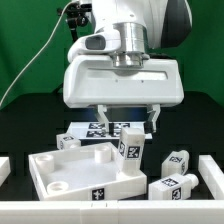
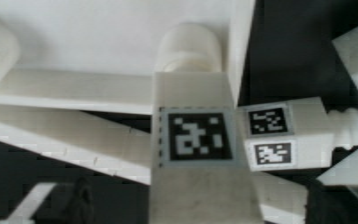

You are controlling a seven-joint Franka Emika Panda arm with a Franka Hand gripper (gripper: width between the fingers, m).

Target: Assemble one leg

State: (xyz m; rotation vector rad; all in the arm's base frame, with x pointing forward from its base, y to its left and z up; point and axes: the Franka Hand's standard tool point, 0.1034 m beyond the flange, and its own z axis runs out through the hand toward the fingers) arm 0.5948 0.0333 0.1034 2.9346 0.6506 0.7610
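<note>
A white leg with a square tag stands upright at the near right corner of the white tray-like panel. In the wrist view the leg runs down the middle, its narrower round end pointing to the panel. My gripper hangs just above the leg. It is open, with one finger on each side and a dark gap between each finger and the leg in the wrist view. It holds nothing.
Further legs lie to the exterior view's right of the panel, one close beside the standing leg. Another leg lies behind the panel. The marker board lies at the back. White rails edge the table at both sides.
</note>
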